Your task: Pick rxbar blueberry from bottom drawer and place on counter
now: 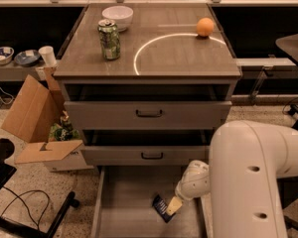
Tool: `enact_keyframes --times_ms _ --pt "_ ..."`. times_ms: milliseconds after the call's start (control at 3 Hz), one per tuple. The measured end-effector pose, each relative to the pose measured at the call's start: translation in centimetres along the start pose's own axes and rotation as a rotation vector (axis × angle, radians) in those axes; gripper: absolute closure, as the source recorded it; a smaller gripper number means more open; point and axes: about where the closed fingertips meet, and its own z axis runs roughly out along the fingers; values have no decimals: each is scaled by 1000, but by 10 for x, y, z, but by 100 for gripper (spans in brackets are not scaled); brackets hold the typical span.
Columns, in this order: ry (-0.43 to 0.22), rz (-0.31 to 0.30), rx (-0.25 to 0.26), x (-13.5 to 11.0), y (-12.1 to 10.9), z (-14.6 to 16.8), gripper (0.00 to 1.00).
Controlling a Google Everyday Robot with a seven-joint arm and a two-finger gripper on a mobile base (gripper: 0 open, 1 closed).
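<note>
the bottom drawer [120, 202] is pulled out, its grey floor showing. the rxbar blueberry [160, 208] lies flat on that floor, toward 5 o'clock of the part in view, its dark blue wrapper turned at a slant. the tool [173, 206] is down inside the drawer at the bar's 3 o'clock, its tan tip touching the wrapper's right edge; whether it is spread or pinching the bar cannot be told. the white arm [253, 182] reaches in from 4 o'clock and fills the lower right. up on the counter [188, 58], a green can [109, 39] stands at 9 o'clock, a white bowl [117, 17] at 11 o'clock and an orange [205, 27] at 2 o'clock, on the bright arc. the two upper drawers [149, 114] are slightly open. a cardboard box [32, 113] sits at the cabinet's 9 o'clock.
</note>
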Motion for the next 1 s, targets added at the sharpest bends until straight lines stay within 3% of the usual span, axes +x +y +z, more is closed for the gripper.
enact_keyframes --times_ms 333,1000 --pt "0 45 -2 3 3 44 0" --pt "-39 107 -71 0 33 113 0"
